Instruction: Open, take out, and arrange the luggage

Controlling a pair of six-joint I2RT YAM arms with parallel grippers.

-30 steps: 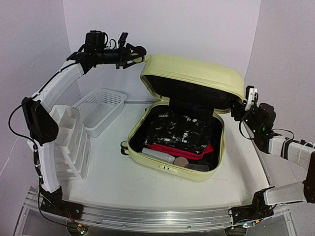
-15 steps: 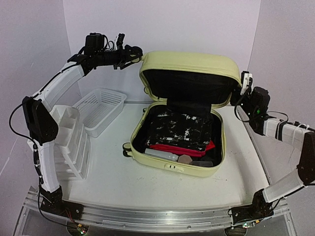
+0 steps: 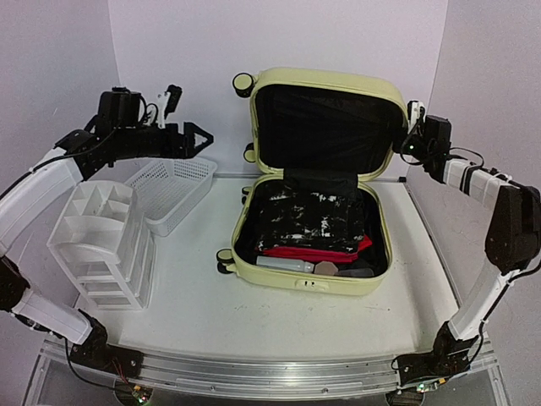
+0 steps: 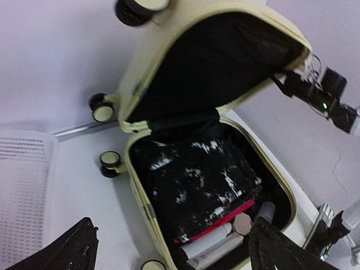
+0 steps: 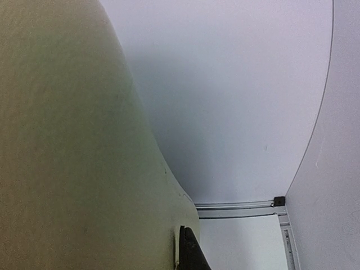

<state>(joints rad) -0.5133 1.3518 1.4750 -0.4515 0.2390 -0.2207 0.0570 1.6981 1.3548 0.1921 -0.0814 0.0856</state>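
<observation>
Standing fully open, the luggage [image 3: 325,127] has everything inside, nothing taken out or arranged yet; left gripper [image 3: 203,141] spread and empty, right gripper [image 3: 412,118] pressed together at the lid rim

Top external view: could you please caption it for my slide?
Luggage open and packed; right gripper at its lid, left gripper open near the basket.

Overview from above; right wrist close against luggage [image 5: 56,140] shell.

The white table [image 3: 186,296] carries the open luggage [image 3: 321,173], a mesh basket [image 3: 173,190] and a drawer organiser [image 3: 101,241].
</observation>
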